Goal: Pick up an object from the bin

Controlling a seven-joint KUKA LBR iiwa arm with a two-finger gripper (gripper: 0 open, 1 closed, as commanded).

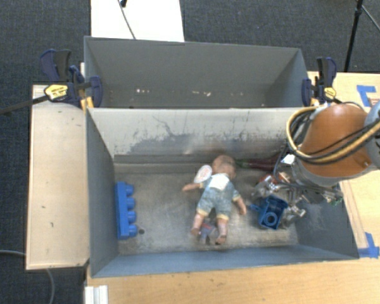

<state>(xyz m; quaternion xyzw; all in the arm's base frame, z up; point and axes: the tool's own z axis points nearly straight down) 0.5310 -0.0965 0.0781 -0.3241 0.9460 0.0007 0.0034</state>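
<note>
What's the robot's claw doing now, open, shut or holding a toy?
Gripper: cannot be told. It sits over a small blue toy right of the doll, at the bin's right end.

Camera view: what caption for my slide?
Robot gripper over a small blue block, beside a doll in the grey bin.

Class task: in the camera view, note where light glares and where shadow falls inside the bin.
Camera view: soft highlight on the arm's orange cover; pale sheen on the scuffed back wall of the bin; darker shade under the arm at right, around the gripper and the small blue piece; the doll and the blue brick at left evenly lit.
</note>
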